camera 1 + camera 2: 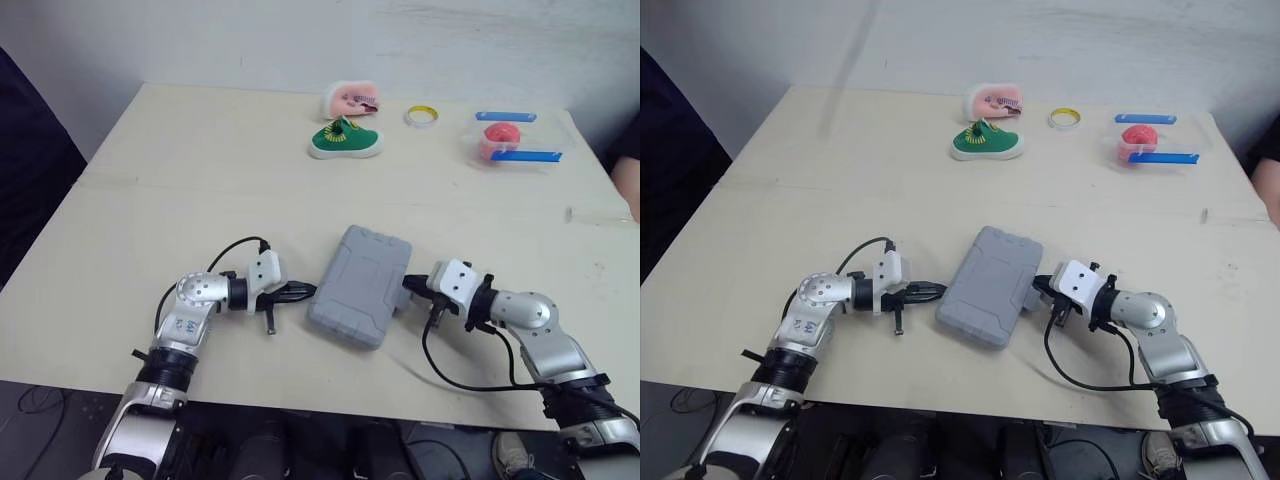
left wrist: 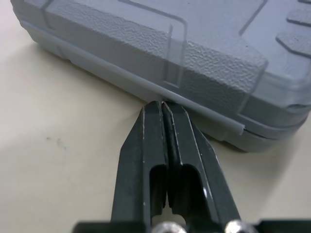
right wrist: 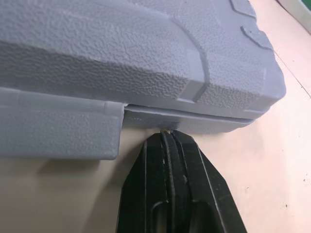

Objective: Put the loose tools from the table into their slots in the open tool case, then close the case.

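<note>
The grey tool case lies shut on the counter between left tool and right tool — both pressed together, tips at its seam. Stiff plastic, probably slick and weighty — best pushed at its side walls.

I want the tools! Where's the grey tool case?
In the left eye view, the closed grey tool case lies near the front of the table, between the left gripper and the right gripper.

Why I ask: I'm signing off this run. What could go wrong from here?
1. The shut left claw and right claw sit against the case from opposite sides; uneven pushing could spin it on the table.
2. A claw tip might wedge into the seam.
</note>
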### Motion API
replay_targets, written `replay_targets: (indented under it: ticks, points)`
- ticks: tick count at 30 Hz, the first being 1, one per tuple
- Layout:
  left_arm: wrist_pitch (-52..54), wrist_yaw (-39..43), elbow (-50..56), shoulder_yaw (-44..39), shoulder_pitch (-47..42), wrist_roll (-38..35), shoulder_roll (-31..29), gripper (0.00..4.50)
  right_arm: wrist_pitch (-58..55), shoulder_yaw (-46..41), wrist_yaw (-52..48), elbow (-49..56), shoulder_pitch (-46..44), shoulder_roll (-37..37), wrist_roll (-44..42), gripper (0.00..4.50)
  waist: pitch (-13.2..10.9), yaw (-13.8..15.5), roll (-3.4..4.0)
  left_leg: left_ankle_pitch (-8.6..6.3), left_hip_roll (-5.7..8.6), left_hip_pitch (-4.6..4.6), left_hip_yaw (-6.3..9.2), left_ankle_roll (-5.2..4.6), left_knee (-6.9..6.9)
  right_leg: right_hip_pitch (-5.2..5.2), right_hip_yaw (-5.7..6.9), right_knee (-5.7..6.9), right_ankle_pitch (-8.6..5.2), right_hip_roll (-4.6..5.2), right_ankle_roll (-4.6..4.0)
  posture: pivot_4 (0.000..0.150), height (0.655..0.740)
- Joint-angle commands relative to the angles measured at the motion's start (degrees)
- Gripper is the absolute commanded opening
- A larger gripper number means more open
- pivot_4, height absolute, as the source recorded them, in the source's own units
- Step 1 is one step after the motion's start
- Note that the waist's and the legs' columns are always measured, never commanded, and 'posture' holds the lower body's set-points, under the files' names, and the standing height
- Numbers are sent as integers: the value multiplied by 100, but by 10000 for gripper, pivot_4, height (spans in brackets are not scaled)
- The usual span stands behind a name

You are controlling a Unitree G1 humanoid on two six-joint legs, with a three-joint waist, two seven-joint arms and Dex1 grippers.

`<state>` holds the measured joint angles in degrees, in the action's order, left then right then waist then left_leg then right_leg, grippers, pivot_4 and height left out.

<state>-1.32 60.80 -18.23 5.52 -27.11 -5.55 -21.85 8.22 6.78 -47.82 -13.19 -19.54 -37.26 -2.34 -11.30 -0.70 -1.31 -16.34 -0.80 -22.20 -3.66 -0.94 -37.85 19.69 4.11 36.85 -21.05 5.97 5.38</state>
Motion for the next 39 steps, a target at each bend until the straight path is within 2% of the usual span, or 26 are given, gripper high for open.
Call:
replay_targets:
  ticks: [1,6,11,17,21,25,31,39]
  points:
    - [157,-452,330,-343,132,-96,-229,446,-25,-129,47,-113,143,-130,97,0,0,-4,0,0,0,0,1,0,0,0,0,1,0,0,0,1500,7400]
    - [407,-43,997,-613,-33,-1024,-287,446,80,-774,-49,598,912,-549,-302,0,-4,173,7,-1,8,-12,19,-1,6,-4,22,-23,0,16,0,1500,7400]
    - [770,41,1320,-161,-597,-1148,-23,446,-70,-1257,-93,1459,1610,-723,-690,0,-7,201,13,-11,26,-19,15,-21,4,-21,27,-59,14,29,24,1500,7400]
    - [619,134,1037,445,-1058,-769,220,446,-542,-1520,-46,2229,1979,-706,-976,0,-8,126,19,-8,24,-13,4,-19,15,-19,22,-61,16,16,29,1500,7400]
    - [277,-109,138,1174,-1560,-74,800,446,-1100,-1347,62,2686,2048,-587,-1004,0,-8,190,20,0,16,-12,6,-14,19,-16,22,-60,18,2,25,1500,7400]
    - [256,-449,-211,1171,-1722,49,1153,446,-1325,-1146,125,2840,1943,-431,-941,0,-9,197,20,-2,18,-17,3,-19,19,-14,14,-71,18,4,26,1500,7400]
    - [341,-591,-808,1557,-1850,648,1103,446,-1429,-912,146,2763,1899,-441,-699,0,-8,203,22,-1,15,-18,3,-16,23,-13,18,-75,18,0,26,1500,7400]
    - [371,-745,-777,1570,-1654,686,1148,446,-1395,-711,114,2580,1835,-333,-602,0,-2,202,31,-1,15,-7,6,-17,22,-26,16,-77,19,4,26,1500,7400]
